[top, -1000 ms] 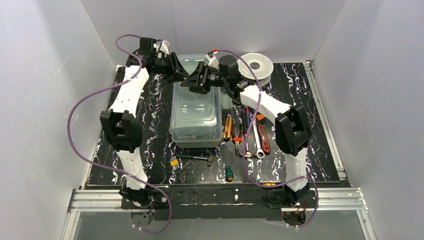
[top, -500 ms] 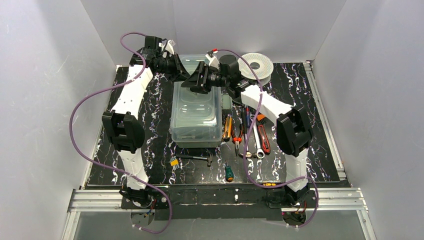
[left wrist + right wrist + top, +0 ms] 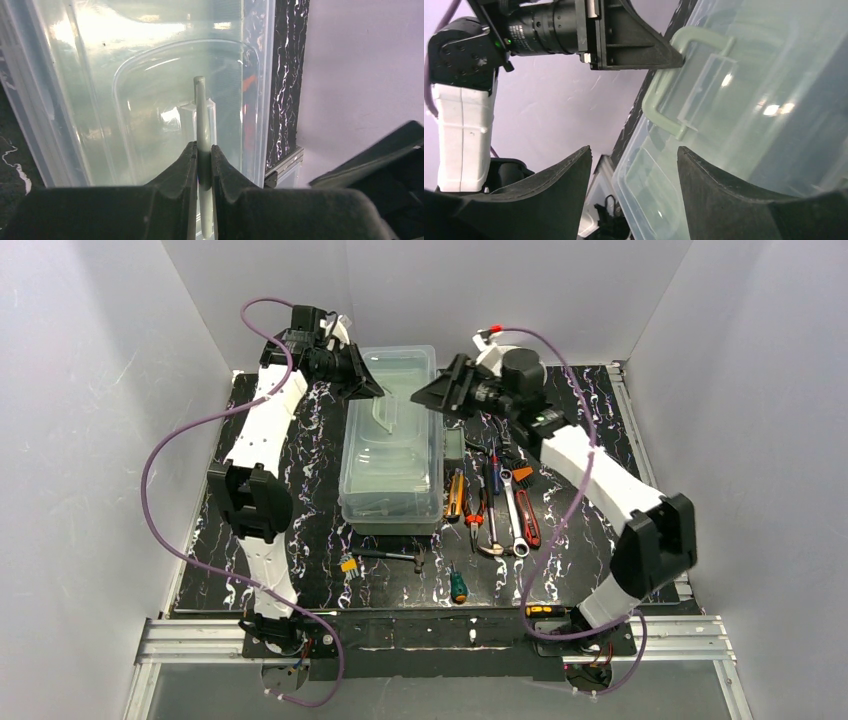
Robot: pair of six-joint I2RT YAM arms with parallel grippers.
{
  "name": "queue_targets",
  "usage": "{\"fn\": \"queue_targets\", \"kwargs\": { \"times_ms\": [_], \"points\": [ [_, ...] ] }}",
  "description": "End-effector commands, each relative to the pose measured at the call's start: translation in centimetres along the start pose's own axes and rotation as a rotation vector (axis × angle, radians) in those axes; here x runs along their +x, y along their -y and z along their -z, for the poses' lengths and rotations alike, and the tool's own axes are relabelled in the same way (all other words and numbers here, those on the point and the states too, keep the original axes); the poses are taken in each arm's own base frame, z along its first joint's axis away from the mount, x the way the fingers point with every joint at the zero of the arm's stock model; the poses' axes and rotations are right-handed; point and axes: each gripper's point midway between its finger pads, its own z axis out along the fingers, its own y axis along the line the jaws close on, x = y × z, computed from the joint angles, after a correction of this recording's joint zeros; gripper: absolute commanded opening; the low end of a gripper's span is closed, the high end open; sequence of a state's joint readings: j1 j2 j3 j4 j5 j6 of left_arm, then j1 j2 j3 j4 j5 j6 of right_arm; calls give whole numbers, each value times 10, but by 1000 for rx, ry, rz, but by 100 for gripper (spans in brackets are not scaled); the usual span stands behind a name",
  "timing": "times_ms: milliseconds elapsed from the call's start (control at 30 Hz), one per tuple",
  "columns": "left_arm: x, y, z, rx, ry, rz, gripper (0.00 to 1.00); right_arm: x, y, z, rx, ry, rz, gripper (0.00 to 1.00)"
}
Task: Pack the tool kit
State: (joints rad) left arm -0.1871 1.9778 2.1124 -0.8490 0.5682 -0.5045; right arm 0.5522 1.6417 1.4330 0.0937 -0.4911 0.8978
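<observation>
The tool kit box [image 3: 392,475], with a clear lid and pale green base, stands mid-table. My left gripper [image 3: 372,392] is shut on the lid's pale green handle [image 3: 385,415]. In the left wrist view the handle [image 3: 200,110] stands upright, pinched between the gripper's fingers [image 3: 202,160]. My right gripper [image 3: 428,398] is open and empty, just right of the box's far end. In the right wrist view [image 3: 634,155] it faces the handle [image 3: 663,97] and the clear lid [image 3: 764,100]. Loose hand tools [image 3: 495,505] lie right of the box.
A screwdriver [image 3: 455,495], pliers [image 3: 476,518], a wrench [image 3: 513,515] and a red-handled tool [image 3: 527,518] lie in a row right of the box. A hammer [image 3: 392,556], a green-handled screwdriver [image 3: 457,585] and a small yellow piece [image 3: 348,565] lie in front. Walls close in all round.
My right arm has swung right and back, taking its gripper off the lid. My left gripper has moved in and closed on the handle, which now stands up.
</observation>
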Motion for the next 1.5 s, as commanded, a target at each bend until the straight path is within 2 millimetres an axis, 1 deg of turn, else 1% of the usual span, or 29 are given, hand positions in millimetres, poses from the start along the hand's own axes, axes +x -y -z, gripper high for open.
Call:
{"fn": "queue_targets", "kwargs": {
  "times_ms": [0,100,167,233,333,467,500,533,567,667,700,733,767,800,833,967,1000,1033,1067,1100,1133,1167,1233,1333,1467],
  "points": [
    [-26,52,41,132,95,-102,0,-27,9,36,96,141,115,72],
    [-37,58,57,161,129,-87,0,-25,47,51,223,146,64,72],
    [-41,59,67,181,145,-77,0,-23,73,55,314,140,50,72],
    [-46,55,77,192,155,-62,0,-21,95,55,403,127,68,72],
    [-52,43,87,208,166,-24,0,-21,122,48,503,84,65,71],
    [-60,38,95,282,173,27,0,-23,147,32,592,21,77,69],
    [-61,40,95,301,166,28,0,-26,150,28,607,13,84,69],
    [-61,41,94,315,158,29,0,-28,158,22,621,2,86,69],
    [-67,34,99,317,170,43,0,-30,163,18,634,-6,91,69],
    [-72,25,102,335,170,67,0,-41,173,10,678,-7,113,68],
    [-73,17,103,342,171,82,0,-49,183,3,702,2,133,66],
    [-74,14,104,345,170,85,0,-51,193,0,732,4,137,66],
    [-74,11,104,345,170,92,0,-54,197,-3,742,2,141,64],
    [-74,6,103,350,167,98,0,-53,204,-13,712,-13,140,61],
    [-73,2,100,354,161,106,0,-56,205,-28,649,-14,145,61],
    [-68,-9,95,366,145,126,0,-61,219,-58,605,-27,137,60],
    [-69,-12,96,367,147,128,0,-62,226,-62,613,-24,133,57],
    [-69,-15,98,369,149,135,0,-64,230,-64,627,-21,131,51],
    [-71,-20,104,371,161,142,0,-61,243,-64,670,-26,129,32],
    [-72,-24,108,370,171,148,0,-61,250,-61,694,-22,129,23],
    [-74,-32,114,368,186,159,0,-62,255,-56,719,-18,135,10],
    [-74,-36,117,365,194,166,0,-63,254,-54,722,-16,134,3],
    [-77,-52,127,352,231,188,0,-62,254,-51,703,-25,132,1],
    [-83,-83,141,342,281,244,0,-63,252,-45,687,-35,130,1],
    [-83,-110,146,331,297,277,0,-64,246,-39,659,-40,137,1]
  ]
}}
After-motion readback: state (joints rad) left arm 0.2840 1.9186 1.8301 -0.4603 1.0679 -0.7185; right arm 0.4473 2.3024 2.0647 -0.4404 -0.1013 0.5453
